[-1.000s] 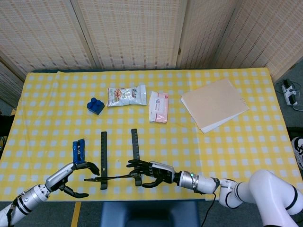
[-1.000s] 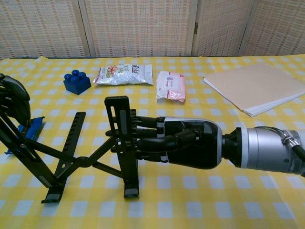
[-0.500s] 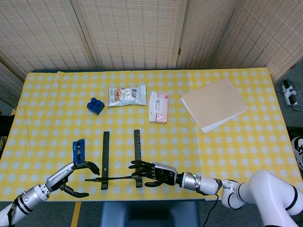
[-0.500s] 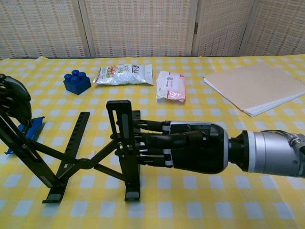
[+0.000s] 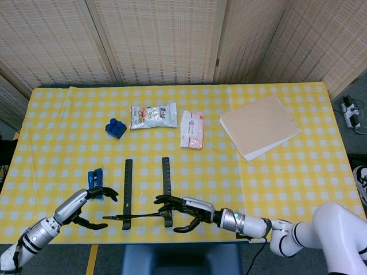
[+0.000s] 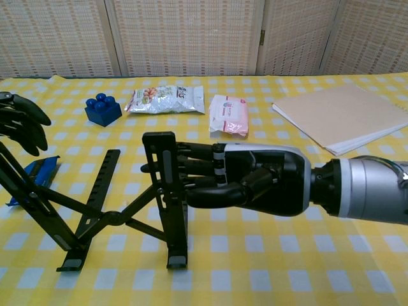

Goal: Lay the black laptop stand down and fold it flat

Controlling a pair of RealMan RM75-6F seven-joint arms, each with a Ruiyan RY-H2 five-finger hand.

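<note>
The black laptop stand stands upright near the table's front edge, its two slotted bars tilted and joined by crossed struts. My right hand reaches in from the right. Its fingers lie straight against the back of the right bar, and its thumb curls below without closing round the bar. In the head view the right hand sits at that bar's near end. My left hand hovers open just above the left strut's upper end. The head view shows the left hand left of the stand.
A blue packet lies beside the left hand. Farther back are a blue toy block, a snack bag and a pink wipes pack. Beige folders lie at the back right. The yellow checked cloth covers the table.
The right hand's fingers have moved slightly up the right bar. The left hand has moved slightly forward. The stand has shifted slightly right.
</note>
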